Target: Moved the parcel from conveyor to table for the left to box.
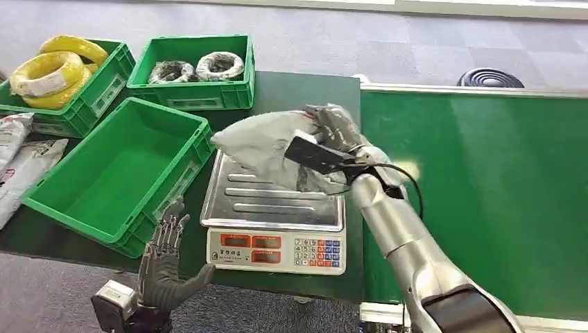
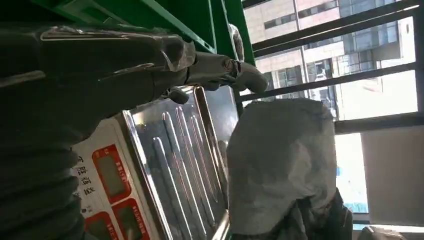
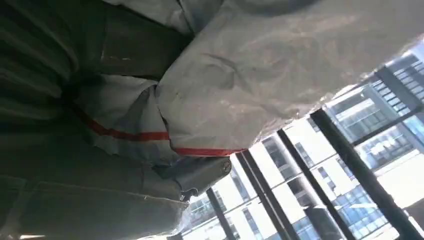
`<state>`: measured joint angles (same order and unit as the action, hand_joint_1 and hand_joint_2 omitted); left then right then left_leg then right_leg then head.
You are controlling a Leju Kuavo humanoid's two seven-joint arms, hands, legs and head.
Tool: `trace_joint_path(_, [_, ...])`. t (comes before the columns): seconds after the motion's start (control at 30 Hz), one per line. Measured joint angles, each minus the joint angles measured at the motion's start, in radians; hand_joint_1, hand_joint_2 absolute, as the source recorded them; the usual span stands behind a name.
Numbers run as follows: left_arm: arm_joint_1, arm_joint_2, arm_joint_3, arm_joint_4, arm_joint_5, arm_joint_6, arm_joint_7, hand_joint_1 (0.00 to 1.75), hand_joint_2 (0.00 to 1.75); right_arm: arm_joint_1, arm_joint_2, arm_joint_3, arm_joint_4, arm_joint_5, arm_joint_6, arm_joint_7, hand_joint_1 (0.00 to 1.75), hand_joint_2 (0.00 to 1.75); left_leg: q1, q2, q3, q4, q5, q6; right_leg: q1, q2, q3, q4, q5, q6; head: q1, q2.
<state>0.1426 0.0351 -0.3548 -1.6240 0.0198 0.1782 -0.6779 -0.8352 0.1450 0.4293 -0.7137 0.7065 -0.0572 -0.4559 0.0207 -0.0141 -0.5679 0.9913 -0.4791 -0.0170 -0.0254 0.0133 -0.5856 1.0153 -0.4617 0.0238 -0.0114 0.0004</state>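
Floor: grey carpet lies around a dark green table (image 1: 291,87), and a green conveyor (image 1: 485,194) runs along the table's right edge.
Scale: a scale (image 1: 274,208) with a shiny metal tray and red and blue buttons sits at the table's front edge, just beside the conveyor.
Parcel: the soft white parcel (image 1: 267,142) is up in the air over the back of the scale's tray; whether it touches the tray is hard to tell.
Right hand: the right hand (image 1: 336,135) grips the parcel from the conveyor side, with its fingers wrapped in the bag.
Left hand: the left hand (image 1: 163,260) holds nothing, with its fingers spread and pointing up, at the table's front edge by the empty green box (image 1: 118,177).
Back of table: one green box holds yellow wire rolls (image 1: 52,69), and another holds dark wire rolls (image 1: 197,68).
Left edge: flat white bags (image 1: 21,163) lie there.
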Motion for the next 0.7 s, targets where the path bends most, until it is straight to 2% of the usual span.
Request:
trace_joint_path(0.3, [-0.006, 0.003, -0.007, 0.019, -0.021, 0.014, 0.0, 0.0, 1.75, -0.028, 0.04, 0.096, 0.053, 0.03, 0.021, -0.003, 1.75, 1.75, -0.001, 0.001, -0.001, 0.0, 0.0, 0.0, -0.001, 0.0, 0.0, -0.003, 0.001, 0.001, 0.0, 0.0])
trace_joint_path(0.33, [-0.005, 0.002, -0.008, 0.019, -0.022, 0.015, 0.003, 0.0, 1.75, -0.032, 0.047, 0.104, 0.061, 0.032, 0.023, -0.002, 0.28, 1.75, -0.001, 0.001, -0.001, 0.0, 0.0, 0.0, -0.001, 0.0, 0.0, -0.002, 0.001, 0.001, 0.0, 0.0])
trace_joint_path(0.37, [-0.005, 0.001, -0.008, 0.019, -0.027, 0.015, 0.013, 0.0, 1.75, -0.037, 0.054, 0.115, 0.072, 0.038, 0.023, 0.002, 0.0, 1.75, -0.001, 0.001, -0.001, 0.0, 0.0, 0.0, 0.0, 0.0, 0.0, -0.002, 0.001, 0.001, 0.0, 0.0])
trace_joint_path(0.47, [-0.005, -0.011, -0.008, 0.012, -0.053, 0.01, 0.043, 0.0, 1.75, -0.044, 0.073, 0.144, 0.1, 0.074, 0.018, 0.041, 0.0, 1.75, 0.0, 0.001, -0.001, 0.0, 0.0, 0.0, 0.0, 0.001, -0.001, -0.002, 0.001, 0.0, 0.0, 0.0])
trace_joint_path(0.6, [0.006, -0.03, 0.006, -0.016, -0.076, 0.009, 0.077, 0.0, 1.75, -0.056, 0.087, 0.197, 0.186, 0.185, -0.01, 0.205, 0.0, 1.75, 0.0, 0.001, -0.001, 0.0, 0.0, 0.0, 0.0, 0.0, 0.0, -0.002, 0.001, 0.0, 0.0, 0.0])
trace_joint_path(0.7, [0.025, -0.037, 0.015, -0.042, -0.093, 0.014, 0.088, 0.0, 1.75, -0.056, 0.086, 0.206, 0.253, 0.191, -0.025, 0.22, 0.0, 1.75, -0.001, 0.001, -0.001, 0.0, 0.0, 0.0, 0.0, 0.0, 0.001, -0.003, 0.001, 0.0, 0.0, 0.0])
